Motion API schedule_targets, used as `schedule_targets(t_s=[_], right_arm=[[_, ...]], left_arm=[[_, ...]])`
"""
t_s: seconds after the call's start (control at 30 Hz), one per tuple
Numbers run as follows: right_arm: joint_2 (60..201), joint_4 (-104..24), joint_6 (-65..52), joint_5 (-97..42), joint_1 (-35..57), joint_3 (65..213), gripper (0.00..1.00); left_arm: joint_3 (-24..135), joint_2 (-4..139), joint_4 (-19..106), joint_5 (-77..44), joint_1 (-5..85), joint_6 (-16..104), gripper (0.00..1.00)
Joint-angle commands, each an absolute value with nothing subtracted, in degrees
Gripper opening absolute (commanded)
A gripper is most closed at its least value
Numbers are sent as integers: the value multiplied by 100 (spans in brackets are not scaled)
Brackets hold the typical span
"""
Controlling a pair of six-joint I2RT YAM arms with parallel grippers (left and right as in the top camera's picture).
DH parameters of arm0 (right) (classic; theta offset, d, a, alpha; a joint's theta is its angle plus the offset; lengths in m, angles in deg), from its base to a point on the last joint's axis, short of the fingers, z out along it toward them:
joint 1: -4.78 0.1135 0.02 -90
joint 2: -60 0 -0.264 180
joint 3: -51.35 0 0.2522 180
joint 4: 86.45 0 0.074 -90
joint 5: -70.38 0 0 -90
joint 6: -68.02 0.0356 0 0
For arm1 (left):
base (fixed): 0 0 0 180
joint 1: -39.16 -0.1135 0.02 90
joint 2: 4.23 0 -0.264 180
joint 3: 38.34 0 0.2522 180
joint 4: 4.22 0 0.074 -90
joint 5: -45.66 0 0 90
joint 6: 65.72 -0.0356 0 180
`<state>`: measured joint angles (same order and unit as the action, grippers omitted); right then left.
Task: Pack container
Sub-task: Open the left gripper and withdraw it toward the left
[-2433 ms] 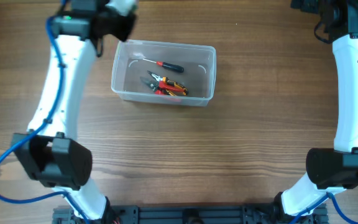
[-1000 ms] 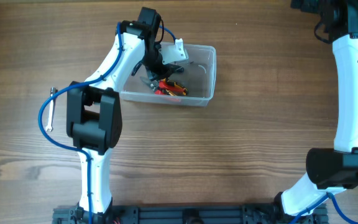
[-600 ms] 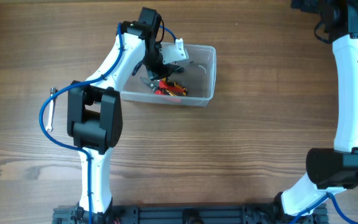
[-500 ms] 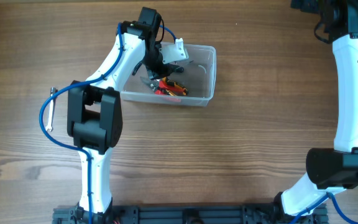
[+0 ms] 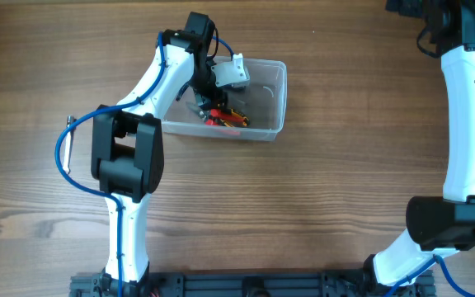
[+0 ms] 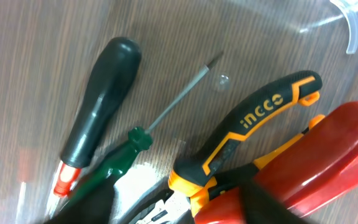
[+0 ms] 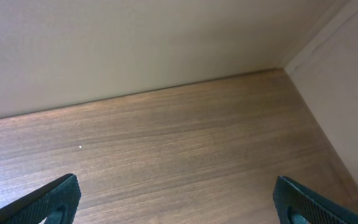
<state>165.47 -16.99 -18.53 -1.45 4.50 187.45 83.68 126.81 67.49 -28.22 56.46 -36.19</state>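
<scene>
Overhead, the container (image 5: 279, 103) sits on the counter (image 5: 328, 198) holding pliers (image 6: 253, 121). The left pincer (image 5: 209, 89) hangs inside it, spread unclear. The right pincer (image 7: 179, 202) gapes empty. Thin, slick plastic probably flexes, so grip the stiffer rim.

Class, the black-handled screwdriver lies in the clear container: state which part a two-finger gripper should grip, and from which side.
Grip the black-handled screwdriver at mid-handle, coming from above with jaws across its width. It lies flat in the container. The thick handle is free on both sides, whereas the green screwdriver crowds its red collar end.
</scene>
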Motion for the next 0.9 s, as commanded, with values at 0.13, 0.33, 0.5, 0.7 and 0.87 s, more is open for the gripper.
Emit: schedule_targets(t_s=[0.13,0.33,0.5,0.7,0.87], right_arm=[[16516,-1710,-1746,-149,474,18767,100],[16514,-1710,-1749,-149,474,18767,100],[16514,-1710,-1749,-149,474,18767,100],[16514,-1710,-1746,-149,474,18767,100],[16516,-1710,-1749,-149,474,18767,100]], left_arm=[[8506,12414,6730,-3482,5606,-3488,100],[8786,11721,6116,-3478,5362,-2870,100],[8891,11142,5545,-3231,4977,-2065,100],[8891,10624,5337,-2866,4306,-804,100],[8891,10456,5615,-2833,3613,-32,100]])
